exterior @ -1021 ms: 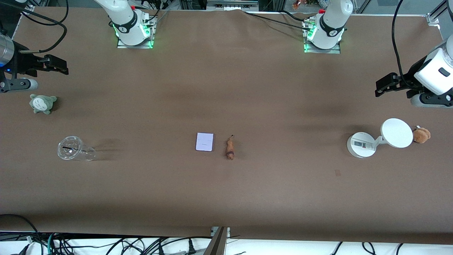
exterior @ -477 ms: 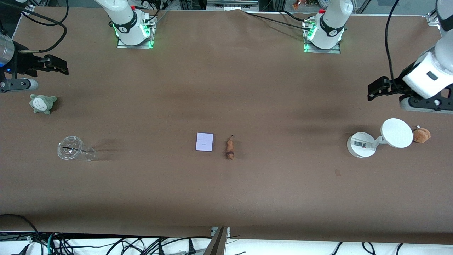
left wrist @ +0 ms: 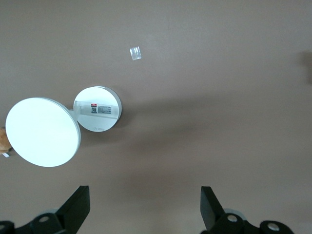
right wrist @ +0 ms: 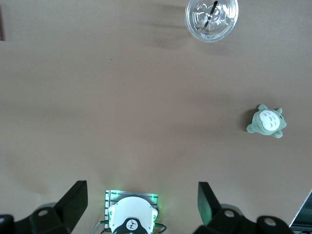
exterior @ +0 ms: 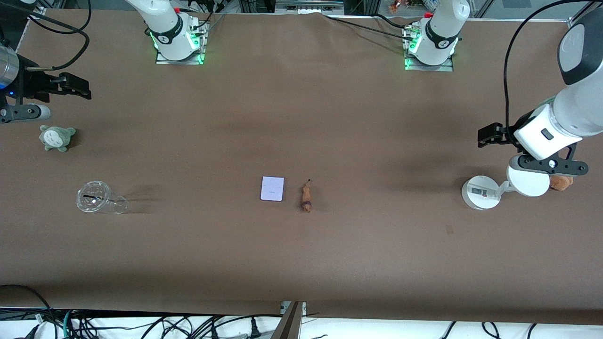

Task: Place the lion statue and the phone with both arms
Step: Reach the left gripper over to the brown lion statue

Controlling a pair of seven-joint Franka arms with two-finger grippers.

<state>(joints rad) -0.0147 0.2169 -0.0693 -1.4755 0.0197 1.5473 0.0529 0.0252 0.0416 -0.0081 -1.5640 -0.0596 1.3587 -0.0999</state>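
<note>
Left gripper, jaws wide over bare table: pinch your light, rigid lion statue across its slender middle.

Legible text: none. White round-based stand: rectangular label on base with a red mark and dark print, too small to read. Phone: faint central mark, unreadable. Robot bases: small round emblems, unreadable.
</note>
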